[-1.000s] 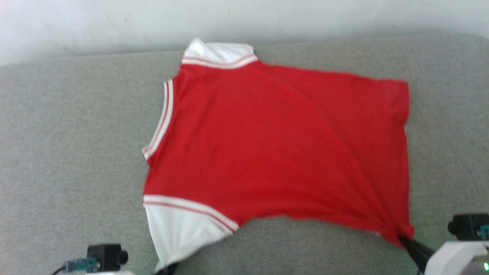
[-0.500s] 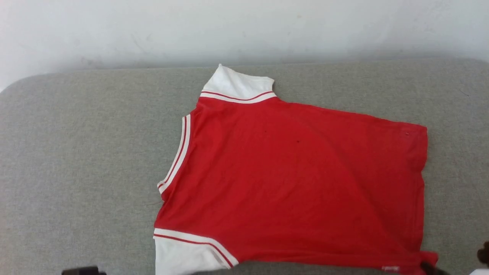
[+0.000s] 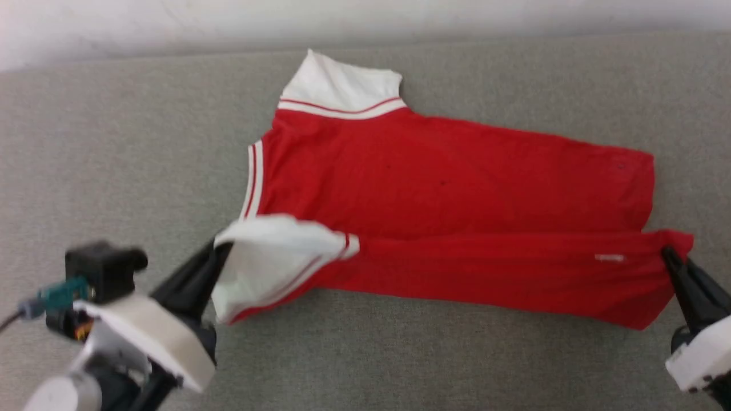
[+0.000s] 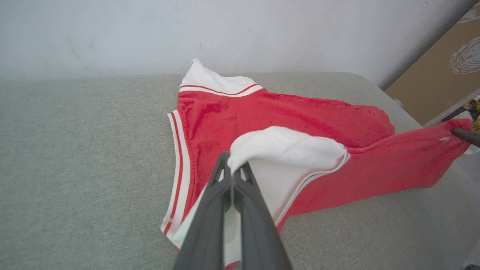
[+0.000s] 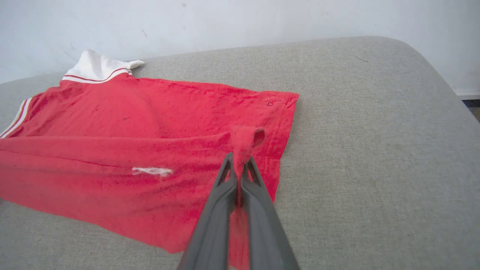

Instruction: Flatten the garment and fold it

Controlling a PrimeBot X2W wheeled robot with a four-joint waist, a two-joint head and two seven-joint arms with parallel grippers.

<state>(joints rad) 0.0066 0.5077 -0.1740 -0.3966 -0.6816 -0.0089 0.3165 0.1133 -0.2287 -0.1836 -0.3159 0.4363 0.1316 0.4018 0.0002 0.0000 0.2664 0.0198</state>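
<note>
While your left tool [image 3: 221, 250] is clamping the white sleeve [image 3: 268, 251] of the red T-shirt [image 3: 445, 171] and your right tool [image 3: 666, 252] its hem corner [image 3: 678, 241], you are holding that edge taut above the grey cushion [image 3: 114, 142], likely to fold it over.

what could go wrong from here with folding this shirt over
The left end effector pinches only the sleeve edge, and the right end effector only a hem corner; either may slip out.
The sleeve is bunched, so it could get trapped crumpled in the fold.
The lifted edge of the shirt runs askew to the far edge, so the fold may land crooked.
</note>
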